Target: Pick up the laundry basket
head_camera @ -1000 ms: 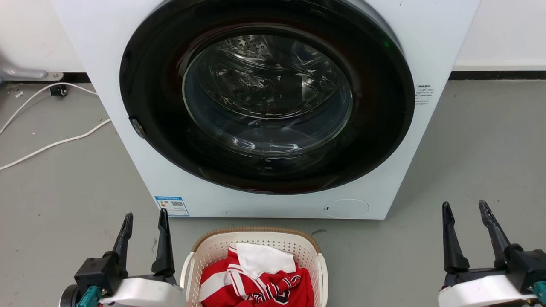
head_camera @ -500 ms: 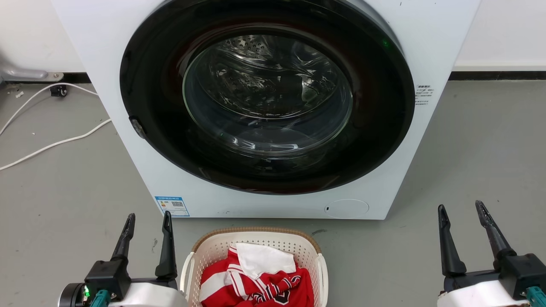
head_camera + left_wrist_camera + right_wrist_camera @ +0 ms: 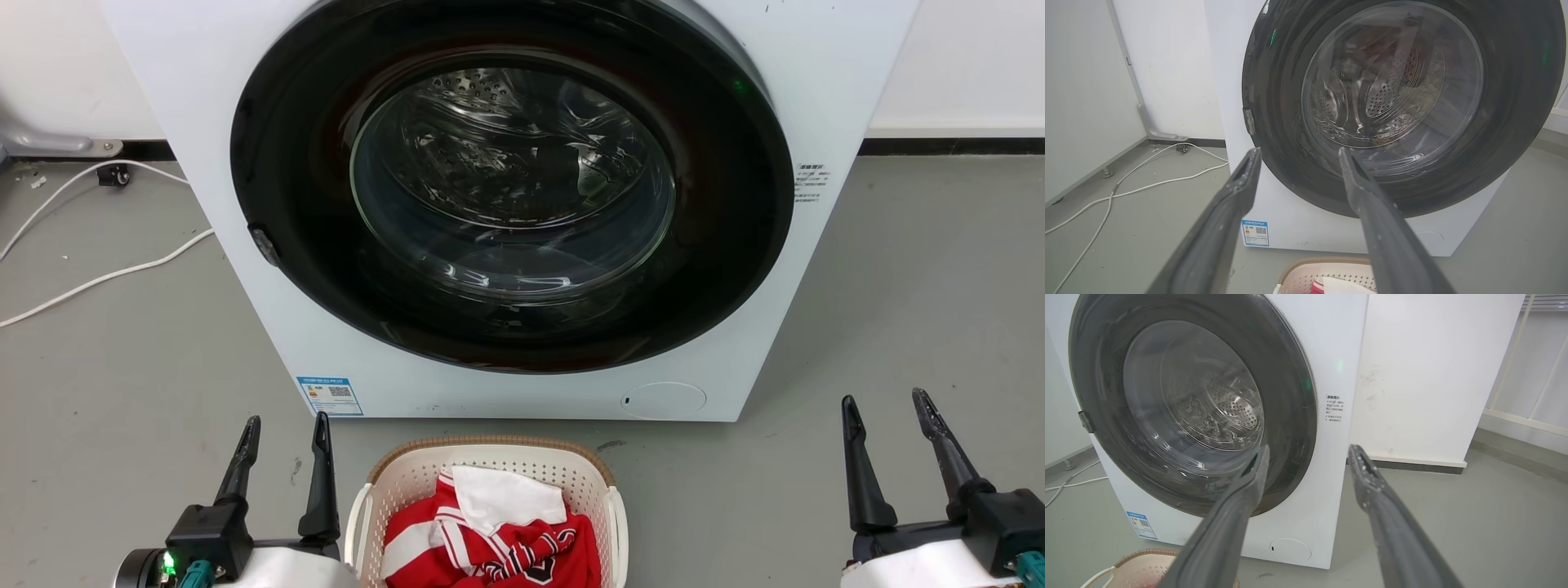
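The laundry basket [image 3: 412, 474] sits on the floor at the bottom middle of the head view, cream-white with a brown rim and white side handles, holding red-and-white clothes [image 3: 490, 535]. Its far rim also shows in the left wrist view [image 3: 1306, 267] and its corner in the right wrist view [image 3: 1137, 565]. My left gripper [image 3: 286, 423] stands open just left of the basket, close to its left handle [image 3: 354, 518] but apart from it. My right gripper [image 3: 886, 402] is open well to the right of the basket, over bare floor. Nothing lies between either pair of fingers.
A white washing machine [image 3: 735, 359] with a shut dark round door [image 3: 514, 188] stands right behind the basket. White cables [image 3: 106, 273] trail across the grey floor at the left. A white wall and panel [image 3: 1425, 375] rise behind.
Both grippers have dropped a little lower in the head view. The left one has also shifted slightly right, toward the basket. The basket has not moved.
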